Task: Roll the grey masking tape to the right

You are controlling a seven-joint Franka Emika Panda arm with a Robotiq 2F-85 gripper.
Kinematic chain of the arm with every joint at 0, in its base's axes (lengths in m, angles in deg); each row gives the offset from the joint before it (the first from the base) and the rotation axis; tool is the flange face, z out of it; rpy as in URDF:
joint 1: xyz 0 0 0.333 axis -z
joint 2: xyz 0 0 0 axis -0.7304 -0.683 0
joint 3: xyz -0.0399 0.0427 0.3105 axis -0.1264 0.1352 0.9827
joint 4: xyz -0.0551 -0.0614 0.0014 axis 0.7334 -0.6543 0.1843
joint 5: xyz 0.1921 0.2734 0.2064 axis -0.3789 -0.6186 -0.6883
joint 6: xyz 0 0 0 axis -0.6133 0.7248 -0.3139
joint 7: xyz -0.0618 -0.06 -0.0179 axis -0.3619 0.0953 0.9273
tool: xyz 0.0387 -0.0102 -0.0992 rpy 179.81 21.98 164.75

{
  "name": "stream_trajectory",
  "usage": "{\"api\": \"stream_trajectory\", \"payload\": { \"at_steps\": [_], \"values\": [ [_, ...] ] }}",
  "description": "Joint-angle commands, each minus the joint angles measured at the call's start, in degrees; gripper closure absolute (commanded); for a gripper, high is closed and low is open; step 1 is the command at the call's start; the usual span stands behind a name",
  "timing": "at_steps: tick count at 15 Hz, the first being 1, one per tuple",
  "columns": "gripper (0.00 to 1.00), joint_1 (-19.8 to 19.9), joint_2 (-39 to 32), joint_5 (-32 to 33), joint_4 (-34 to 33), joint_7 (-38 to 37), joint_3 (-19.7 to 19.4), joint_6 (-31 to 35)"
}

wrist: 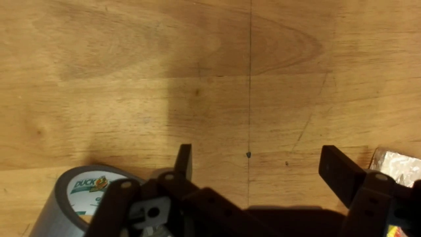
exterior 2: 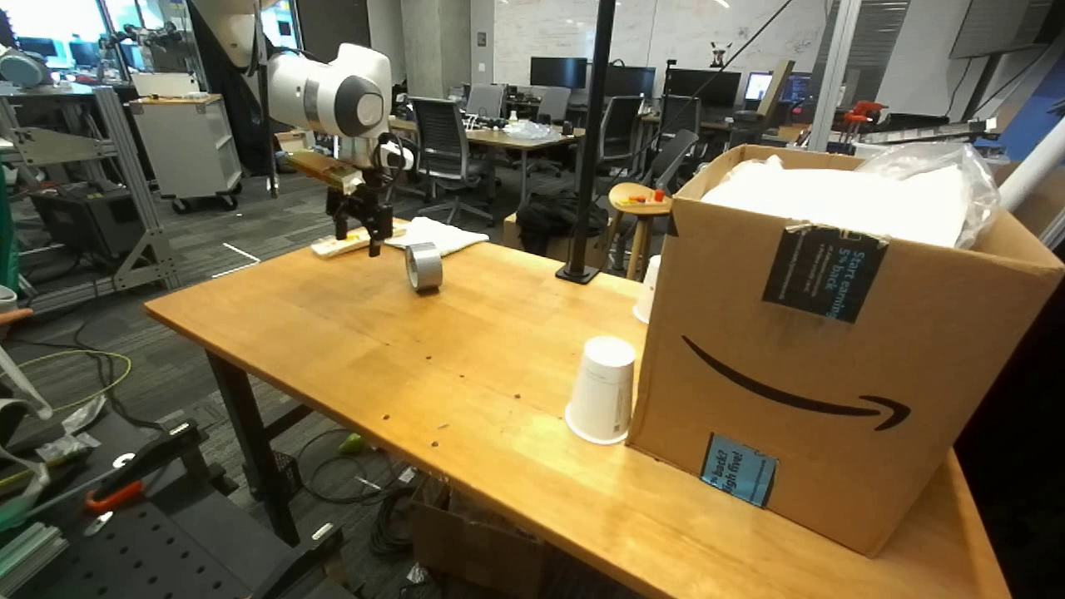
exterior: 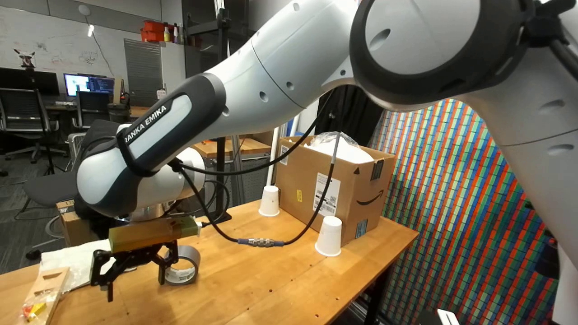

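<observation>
The grey masking tape stands on its rim on the wooden table, hollow centre to the side. It also shows in an exterior view, apart from the cups. In the wrist view the tape is at the lower left, partly hidden behind the left finger. My gripper is open and empty, just beside the tape; one finger overlaps the tape's left edge in this view. In an exterior view the gripper is left of the tape. In the wrist view the fingers are wide apart with bare table between them.
Two upturned white paper cups stand by a large cardboard box at the table's far end. A white cloth and a pale wooden board lie near the gripper. A black post rises at the table edge.
</observation>
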Motion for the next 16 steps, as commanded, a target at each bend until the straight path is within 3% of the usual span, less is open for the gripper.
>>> {"api": "stream_trajectory", "payload": {
  "at_steps": [1,16],
  "values": [
    [0.00,-0.2,0.8,-0.7,-0.2,0.8,0.4,0.5],
    [0.00,0.0,-7.5,0.7,-14.6,4.5,-0.7,-4.8]
  ]
}}
